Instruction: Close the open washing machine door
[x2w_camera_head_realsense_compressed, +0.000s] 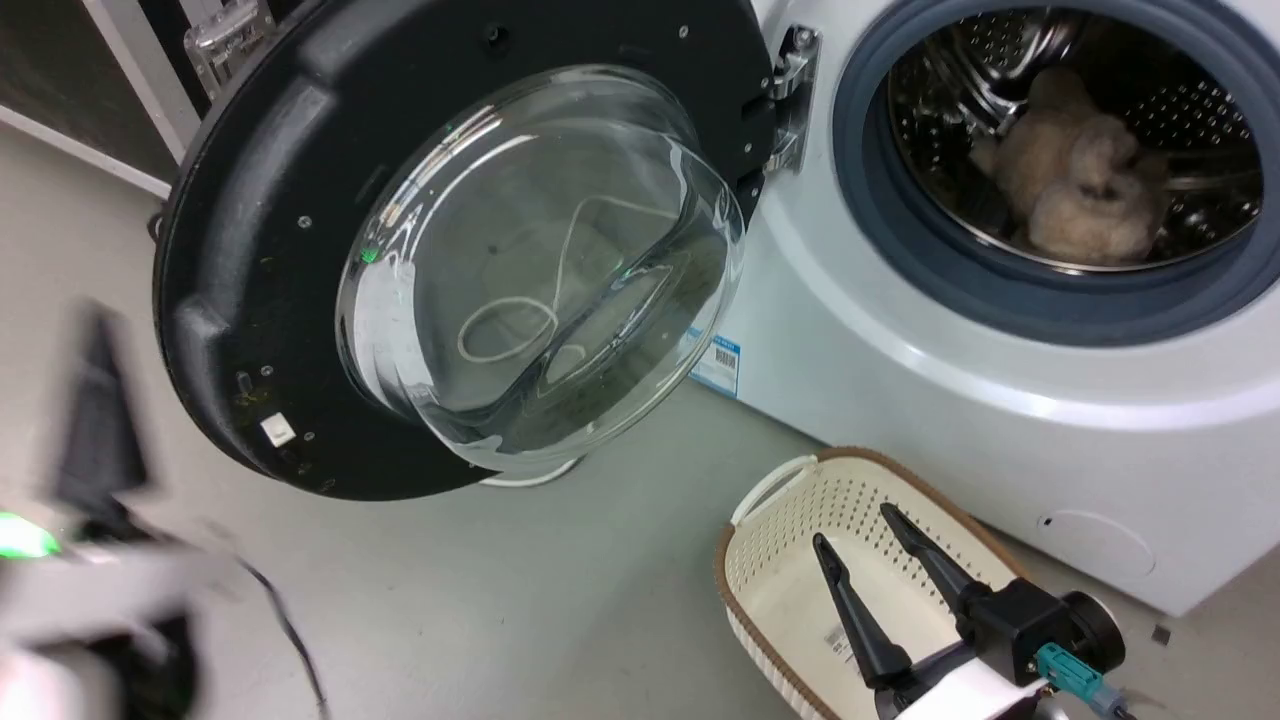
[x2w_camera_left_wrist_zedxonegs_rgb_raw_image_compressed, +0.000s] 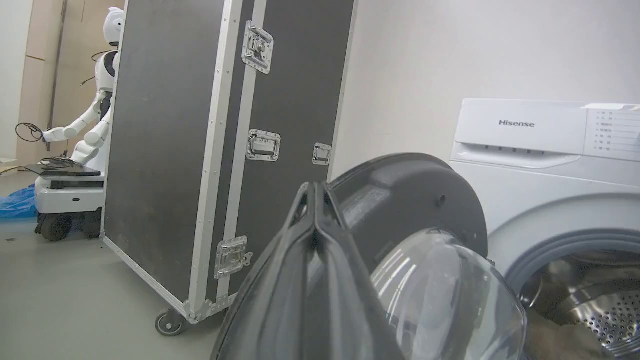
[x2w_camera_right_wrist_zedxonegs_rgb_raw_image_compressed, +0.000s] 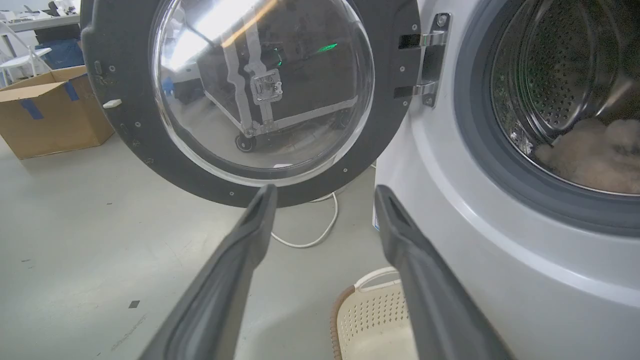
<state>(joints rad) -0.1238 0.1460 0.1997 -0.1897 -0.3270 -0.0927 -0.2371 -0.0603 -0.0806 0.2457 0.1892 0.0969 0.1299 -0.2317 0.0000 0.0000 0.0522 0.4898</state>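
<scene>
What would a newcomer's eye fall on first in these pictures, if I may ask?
First comes the washing machine door, swung wide open at the head view's upper left, its clear glass bowl bulging toward the camera. To its right, the steel drum of the washing machine holds a fluffy beige item. Lower right, the open right gripper hangs over a cream perforated basket on the floor.

Right jaws are tapering long and dark off a black block (x2w_camera_head_realsense_compressed: 1010, 615) wearing a teal connector (x2w_camera_head_realsense_compressed: 1062, 665); the blurry white left forearm (x2w_camera_head_realsense_compressed: 100, 590) is glowing green.
</scene>
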